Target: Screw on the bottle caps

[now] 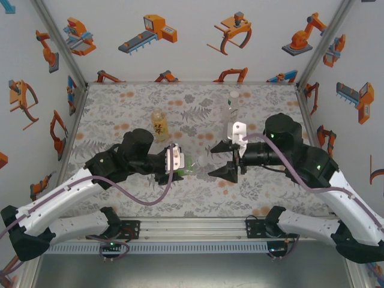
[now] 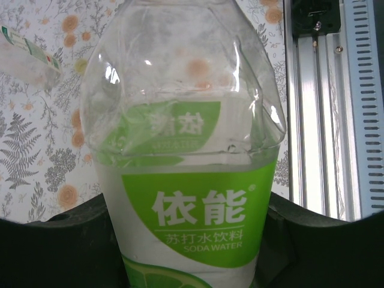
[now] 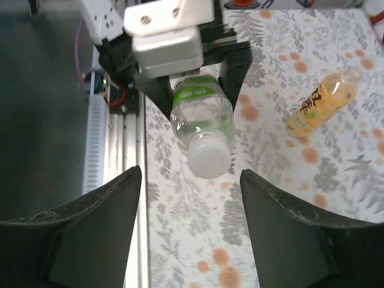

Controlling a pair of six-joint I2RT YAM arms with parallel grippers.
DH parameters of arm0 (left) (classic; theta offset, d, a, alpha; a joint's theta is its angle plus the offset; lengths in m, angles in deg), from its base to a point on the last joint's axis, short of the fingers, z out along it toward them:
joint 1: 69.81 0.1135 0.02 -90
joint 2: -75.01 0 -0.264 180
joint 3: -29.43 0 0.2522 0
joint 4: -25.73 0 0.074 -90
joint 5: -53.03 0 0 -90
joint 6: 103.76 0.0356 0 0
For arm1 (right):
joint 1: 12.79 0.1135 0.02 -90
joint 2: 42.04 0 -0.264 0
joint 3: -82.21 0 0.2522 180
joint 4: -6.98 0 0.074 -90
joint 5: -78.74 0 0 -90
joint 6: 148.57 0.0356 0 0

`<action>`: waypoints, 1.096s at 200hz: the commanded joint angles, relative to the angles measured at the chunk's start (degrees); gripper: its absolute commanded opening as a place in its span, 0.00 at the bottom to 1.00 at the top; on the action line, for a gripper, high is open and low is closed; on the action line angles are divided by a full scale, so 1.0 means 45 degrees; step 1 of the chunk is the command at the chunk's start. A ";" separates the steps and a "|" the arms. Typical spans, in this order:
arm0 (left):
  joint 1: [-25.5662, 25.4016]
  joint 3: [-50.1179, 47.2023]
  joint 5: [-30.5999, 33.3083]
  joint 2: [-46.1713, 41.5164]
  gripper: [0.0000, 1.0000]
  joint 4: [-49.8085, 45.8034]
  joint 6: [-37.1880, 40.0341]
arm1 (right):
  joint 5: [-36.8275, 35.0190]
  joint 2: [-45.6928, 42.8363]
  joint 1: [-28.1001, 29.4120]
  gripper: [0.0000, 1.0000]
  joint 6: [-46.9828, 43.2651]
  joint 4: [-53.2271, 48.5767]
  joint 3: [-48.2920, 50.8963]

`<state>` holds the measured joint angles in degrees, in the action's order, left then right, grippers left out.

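Note:
My left gripper (image 1: 182,164) is shut on the green-labelled bottle (image 2: 186,150) and holds it lying level above the table. The bottle (image 1: 191,163) points its neck at the right arm. A whitish bottle cap (image 3: 210,160) sits on that neck, also seen as a pale cap (image 1: 203,161) from above. My right gripper (image 3: 191,180) stands open just short of the cap, one finger to each side and neither touching it. From above, the right gripper (image 1: 213,161) faces the left one across a small gap. The amber bottle (image 1: 159,125) and the clear bottle (image 1: 233,105) stand upright farther back.
The amber bottle (image 3: 321,99) stands beyond the held bottle, off to one side. The aluminium rail (image 2: 318,108) runs along the table's near edge, away from both grippers. Patterned walls close in the table on the left, right and back.

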<state>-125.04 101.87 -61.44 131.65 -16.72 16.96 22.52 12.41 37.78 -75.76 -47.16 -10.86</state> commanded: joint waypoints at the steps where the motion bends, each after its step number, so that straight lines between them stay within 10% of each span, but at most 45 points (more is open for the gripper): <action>1: -0.0072 -0.0085 -0.0517 -0.0243 0.00 0.0164 -0.0128 | 0.0774 0.0347 0.0088 0.60 -0.3542 -0.1049 -0.0526; 219: -0.0092 -0.0025 -0.0735 -0.0124 0.00 0.0135 -0.0334 | 0.1268 0.0808 0.0092 0.41 -0.3563 0.0506 0.0435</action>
<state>-125.28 101.87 -63.43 131.48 -16.74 16.32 26.91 16.76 37.78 -92.43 -45.96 -9.55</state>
